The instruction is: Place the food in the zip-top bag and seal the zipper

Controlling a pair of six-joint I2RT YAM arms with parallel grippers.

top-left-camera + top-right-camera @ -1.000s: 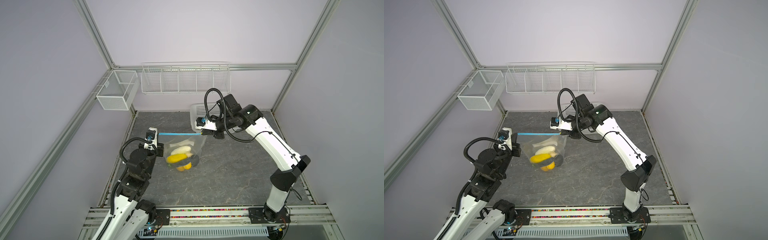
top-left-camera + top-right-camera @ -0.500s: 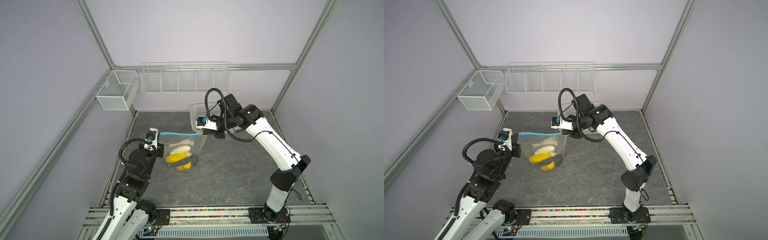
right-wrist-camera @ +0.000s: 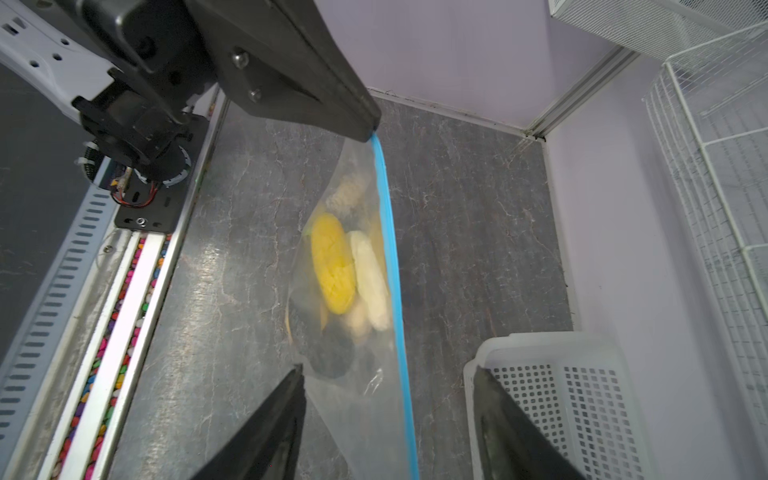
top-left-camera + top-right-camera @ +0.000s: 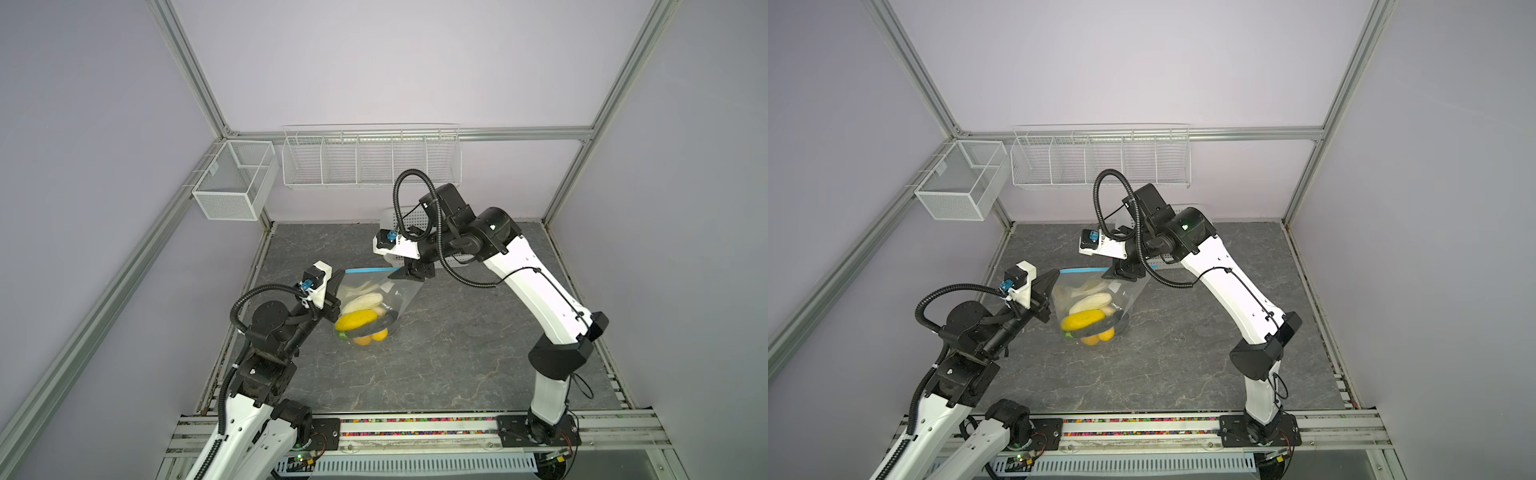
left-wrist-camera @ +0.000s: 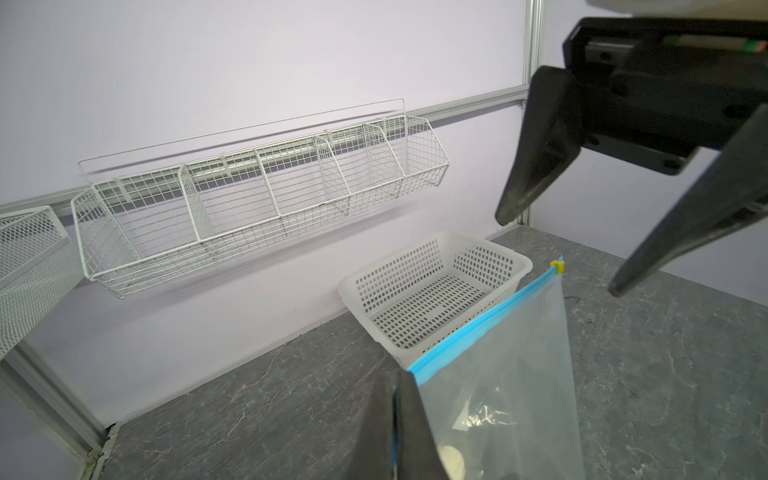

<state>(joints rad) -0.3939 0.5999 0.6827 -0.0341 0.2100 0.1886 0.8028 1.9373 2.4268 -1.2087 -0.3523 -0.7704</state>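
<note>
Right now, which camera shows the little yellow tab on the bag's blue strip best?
The left wrist view: the yellow tab sits unobstructed at the blue strip's far end. The right wrist view shows only the strip; in both top views the right pincer hides that end.

- My left pincer point(image 4: 340, 273) is pinched tight on a corner of the zip-top bag point(image 4: 374, 297), and my left arm point(image 4: 270, 328) is folded low behind it.
- My right pincer point(image 5: 560, 254) faces it, fingers spread wide with the tips slanting down.
- My right arm point(image 4: 536, 291) arches high behind that pincer.
</note>
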